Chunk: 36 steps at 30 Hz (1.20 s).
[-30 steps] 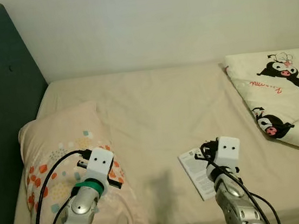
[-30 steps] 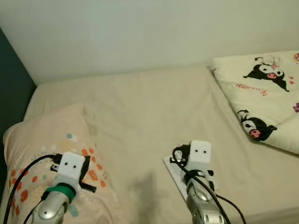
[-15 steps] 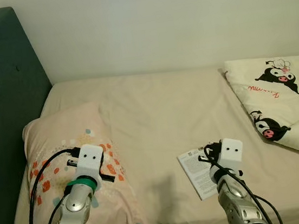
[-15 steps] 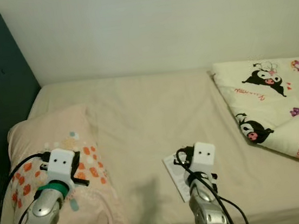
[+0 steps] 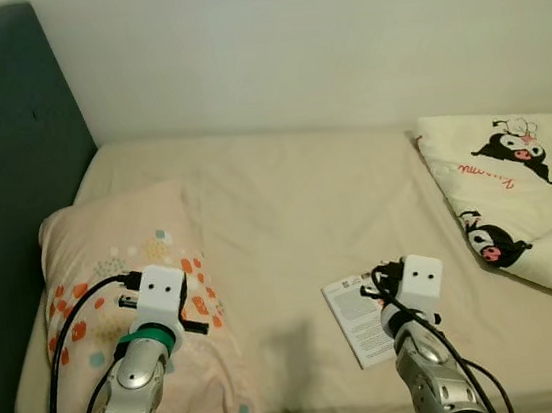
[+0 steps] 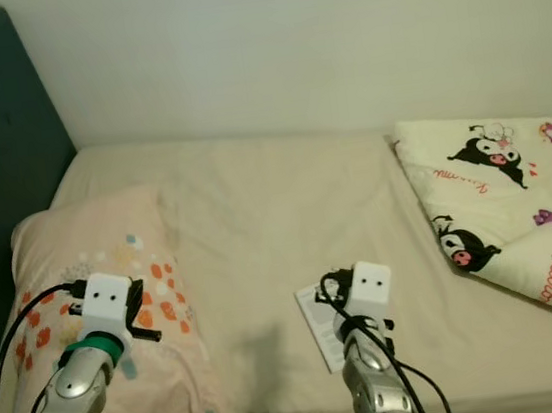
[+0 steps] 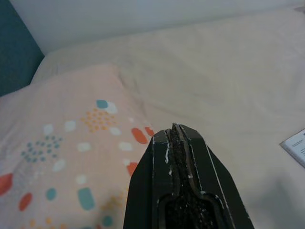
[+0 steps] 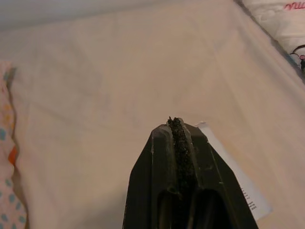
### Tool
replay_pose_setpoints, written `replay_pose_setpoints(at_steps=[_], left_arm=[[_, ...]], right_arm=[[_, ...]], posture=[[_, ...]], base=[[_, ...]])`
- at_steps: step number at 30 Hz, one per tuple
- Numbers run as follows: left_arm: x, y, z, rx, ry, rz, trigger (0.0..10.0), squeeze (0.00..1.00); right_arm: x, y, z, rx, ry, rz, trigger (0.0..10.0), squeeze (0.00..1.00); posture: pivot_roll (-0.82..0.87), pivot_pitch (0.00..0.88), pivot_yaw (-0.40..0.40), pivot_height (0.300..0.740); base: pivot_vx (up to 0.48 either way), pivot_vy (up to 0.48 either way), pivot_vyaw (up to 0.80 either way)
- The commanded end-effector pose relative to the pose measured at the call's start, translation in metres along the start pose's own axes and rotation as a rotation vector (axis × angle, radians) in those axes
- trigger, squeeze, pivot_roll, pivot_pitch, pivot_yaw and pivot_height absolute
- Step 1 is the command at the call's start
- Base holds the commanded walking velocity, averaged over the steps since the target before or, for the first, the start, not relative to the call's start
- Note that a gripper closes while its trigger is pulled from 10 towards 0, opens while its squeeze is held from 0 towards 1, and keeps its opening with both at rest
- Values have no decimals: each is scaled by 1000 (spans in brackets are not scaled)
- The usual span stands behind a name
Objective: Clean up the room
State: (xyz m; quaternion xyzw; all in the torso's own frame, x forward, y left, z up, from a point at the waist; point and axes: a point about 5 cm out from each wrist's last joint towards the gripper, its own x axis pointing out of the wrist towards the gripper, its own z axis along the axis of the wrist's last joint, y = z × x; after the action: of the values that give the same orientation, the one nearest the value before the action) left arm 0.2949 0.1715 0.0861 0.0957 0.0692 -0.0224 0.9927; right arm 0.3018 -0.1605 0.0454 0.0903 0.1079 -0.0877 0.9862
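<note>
Grippers closed, empty: left gripper point(image 7: 175, 128) above peach patterned fabric pillow point(image 7: 66, 143), right gripper point(image 8: 176, 122) over white printed paper leaflet point(image 8: 238, 181).

I see the bed point(image 5: 285, 195) ahead of me, against the wall point(image 5: 315, 30); the headboard point(image 5: 13, 198) stands at its left end; the pillow point(image 5: 115, 287) lies on the left, just beside the headboard; a leaflet point(image 5: 355, 318) lies near the front edge, right of centre; the folded quilt point(image 5: 527, 196) sits far right.

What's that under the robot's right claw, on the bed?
A printed white leaflet lies flat on the bed sheet. The right gripper, shut, covers its near corner.
</note>
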Motion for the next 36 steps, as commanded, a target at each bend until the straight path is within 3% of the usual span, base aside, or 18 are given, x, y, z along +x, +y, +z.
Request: replay_pose_setpoints(at_steps=[1,36], left_arm=[[-1,-2,-4,-14,22,-2,10000,0],[-2,-1,-4,-27,30,0,10000,0]], right_arm=[[-1,-2,-6,-6,31,-9,10000,0],[-2,-3,-8,-9,40,-6,10000,0]], posture=[[159,0,-18,740],[149,0,-21,740]], base=[[0,-424,0],[0,-418,0]])
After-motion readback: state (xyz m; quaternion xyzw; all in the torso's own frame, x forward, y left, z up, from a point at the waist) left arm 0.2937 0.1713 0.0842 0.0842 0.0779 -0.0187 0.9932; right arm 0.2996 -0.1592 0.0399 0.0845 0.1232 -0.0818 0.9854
